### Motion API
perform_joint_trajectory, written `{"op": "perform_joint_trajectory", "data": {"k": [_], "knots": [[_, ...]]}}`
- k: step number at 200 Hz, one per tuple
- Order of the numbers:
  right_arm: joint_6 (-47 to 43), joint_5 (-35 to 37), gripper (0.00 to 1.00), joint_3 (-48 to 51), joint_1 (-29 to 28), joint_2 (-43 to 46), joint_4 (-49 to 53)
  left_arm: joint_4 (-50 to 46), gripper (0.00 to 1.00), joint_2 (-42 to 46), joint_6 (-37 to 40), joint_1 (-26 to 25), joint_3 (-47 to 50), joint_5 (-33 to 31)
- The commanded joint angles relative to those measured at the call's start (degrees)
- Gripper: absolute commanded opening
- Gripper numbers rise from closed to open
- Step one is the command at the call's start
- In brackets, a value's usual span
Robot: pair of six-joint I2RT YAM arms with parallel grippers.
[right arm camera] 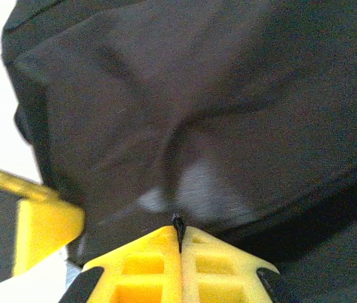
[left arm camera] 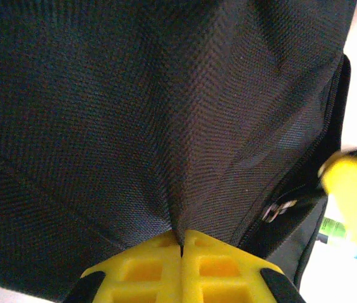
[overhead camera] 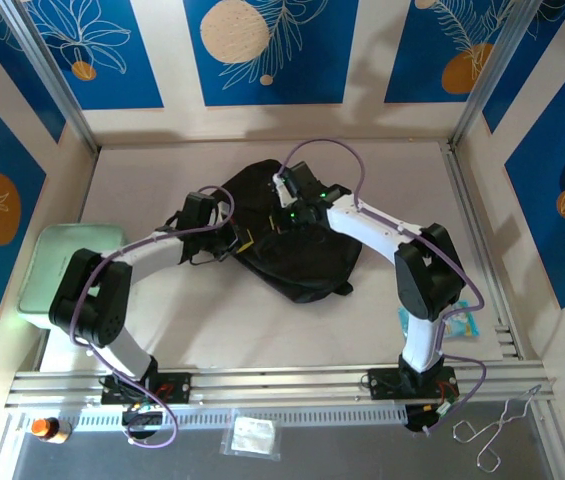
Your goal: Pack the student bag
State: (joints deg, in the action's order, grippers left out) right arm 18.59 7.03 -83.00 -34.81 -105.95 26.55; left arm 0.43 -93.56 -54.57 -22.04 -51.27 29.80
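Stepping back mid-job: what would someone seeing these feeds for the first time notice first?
The large black fabric backpack sprawled in the middle of the table draws the eye first. Up close, the left hand is shut on a pinched fold of its fabric, and the right hand, in a blurrier view, appears to be shut on it too. A pale green tray sits at the table's left edge.
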Motion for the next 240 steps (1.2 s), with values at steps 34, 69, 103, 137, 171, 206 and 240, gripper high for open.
{"op": "perform_joint_trajectory", "data": {"k": [34,69,103,137,171,206,240], "knots": [[5.2,12.6,0.0,-7.1,9.4,-4.1,0.4,-2.7,0.0,-0.2,3.1,-0.3,-0.5,-1.3],[6.4,16.1,0.0,-14.8,13.0,-10.2,4.3,-3.4,0.0,0.0,4.2,-0.3,-0.7,-1.3],[8.1,16.1,0.0,-13.5,13.0,-8.8,5.8,-6.5,0.0,-2.1,7.8,-0.3,-5.0,-2.1],[13.3,17.6,0.0,-5.8,13.7,-2.9,7.2,-11.7,0.0,-7.6,13.4,-0.1,-15.0,-5.3],[17.3,17.7,0.0,3.2,14.1,3.1,5.5,-10.1,0.0,-16.0,13.7,-0.2,-25.7,-6.8],[17.0,11.8,0.04,6.4,15.9,5.1,1.6,-6.7,0.14,-21.4,11.6,-0.3,-32.6,-10.4],[13.1,12.4,0.52,7.2,16.3,11.7,-0.3,-10.5,0.39,-17.3,14.9,0.1,-33.0,-14.4]]}}
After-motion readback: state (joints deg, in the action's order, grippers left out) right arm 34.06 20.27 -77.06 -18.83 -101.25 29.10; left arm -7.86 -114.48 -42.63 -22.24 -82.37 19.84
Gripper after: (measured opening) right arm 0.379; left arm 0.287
